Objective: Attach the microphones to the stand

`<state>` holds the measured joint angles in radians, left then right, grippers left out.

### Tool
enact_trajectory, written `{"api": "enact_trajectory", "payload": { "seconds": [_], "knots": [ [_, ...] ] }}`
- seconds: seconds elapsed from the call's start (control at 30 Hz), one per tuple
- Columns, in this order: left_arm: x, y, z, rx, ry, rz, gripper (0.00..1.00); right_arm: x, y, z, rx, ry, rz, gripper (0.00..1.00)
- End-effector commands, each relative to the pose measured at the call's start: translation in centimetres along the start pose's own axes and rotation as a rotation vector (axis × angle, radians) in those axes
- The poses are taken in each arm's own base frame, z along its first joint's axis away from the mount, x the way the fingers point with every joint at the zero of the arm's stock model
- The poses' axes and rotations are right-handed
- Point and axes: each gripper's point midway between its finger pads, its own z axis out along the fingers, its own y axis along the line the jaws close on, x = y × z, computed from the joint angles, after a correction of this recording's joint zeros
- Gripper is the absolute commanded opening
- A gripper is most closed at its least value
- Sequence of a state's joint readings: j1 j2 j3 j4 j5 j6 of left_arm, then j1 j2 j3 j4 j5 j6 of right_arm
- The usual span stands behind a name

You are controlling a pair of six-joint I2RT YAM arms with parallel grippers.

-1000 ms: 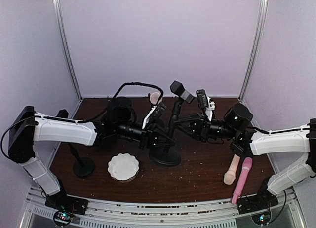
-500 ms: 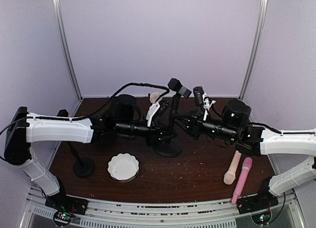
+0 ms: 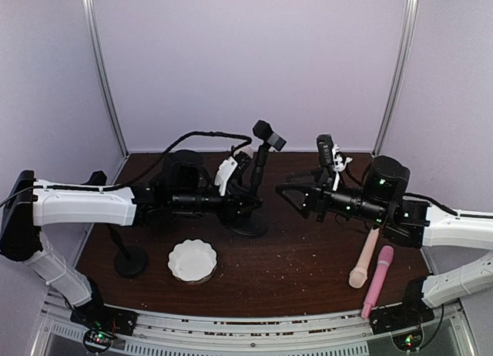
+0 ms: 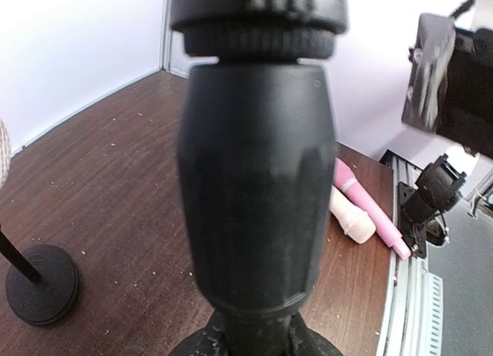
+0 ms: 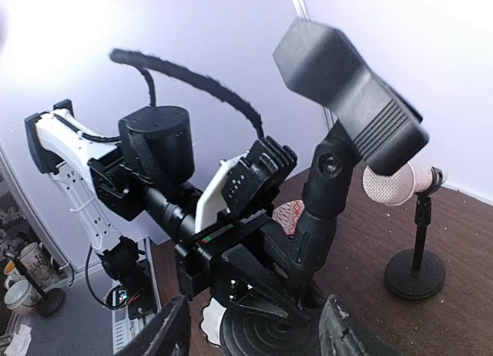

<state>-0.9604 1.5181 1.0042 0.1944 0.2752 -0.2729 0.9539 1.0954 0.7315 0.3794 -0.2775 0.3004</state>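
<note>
The black stand (image 3: 256,179) rises from a round base (image 3: 248,224), and its empty clip (image 3: 269,135) tilts at the top. My left gripper (image 3: 245,205) is shut on its lower column, which fills the left wrist view (image 4: 258,179). My right gripper (image 3: 291,194) hangs open a little to the stand's right, touching nothing; its fingers (image 5: 166,333) stand wide apart. A cream microphone (image 3: 362,260) and a pink microphone (image 3: 377,281) lie side by side on the table at the right. Another cream microphone (image 5: 397,183) sits on a small stand (image 5: 416,273) behind.
A white scalloped dish (image 3: 192,260) sits near the front centre. A thin black stand with a round base (image 3: 129,260) is at the front left. The brown table (image 3: 308,271) is walled in by pale panels.
My right gripper has opened and drawn back to the right, off the stand. The stand and my left gripper have shifted left and a little farther back.
</note>
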Motion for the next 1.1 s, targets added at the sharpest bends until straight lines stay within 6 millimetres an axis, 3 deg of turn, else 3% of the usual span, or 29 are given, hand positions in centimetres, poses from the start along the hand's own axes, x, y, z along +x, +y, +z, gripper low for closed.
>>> {"api": "enact_trajectory", "payload": {
  "seconds": [0.0, 0.1, 0.23, 0.63, 1.07],
  "knots": [
    [-5.1, -4.7, -2.7, 0.239, -0.189, 0.111, 0.0, -0.3, 1.5, -1.9, -0.157, -0.01, -0.034, 0.58],
    [-4.9, -7.2, -3.3, 0.402, -0.19, 0.139, 0.0, -0.4, 1.3, -2.3, -0.195, -0.016, -0.03, 0.58],
    [-4.8, -8.6, -3.4, 0.508, -0.18, 0.131, 0.0, -1.0, 2.1, -1.8, -0.272, -0.024, -0.028, 0.64],
    [-4.4, -9.1, -3.1, 0.552, -0.149, 0.104, 0.0, -2.6, 3.7, 0.2, -0.412, -0.076, 0.051, 0.62],
    [-3.8, -9.1, -2.4, 0.541, -0.108, 0.088, 0.0, -1.2, 3.4, 1.5, -0.383, -0.022, 0.064, 0.5]
  ]
}}
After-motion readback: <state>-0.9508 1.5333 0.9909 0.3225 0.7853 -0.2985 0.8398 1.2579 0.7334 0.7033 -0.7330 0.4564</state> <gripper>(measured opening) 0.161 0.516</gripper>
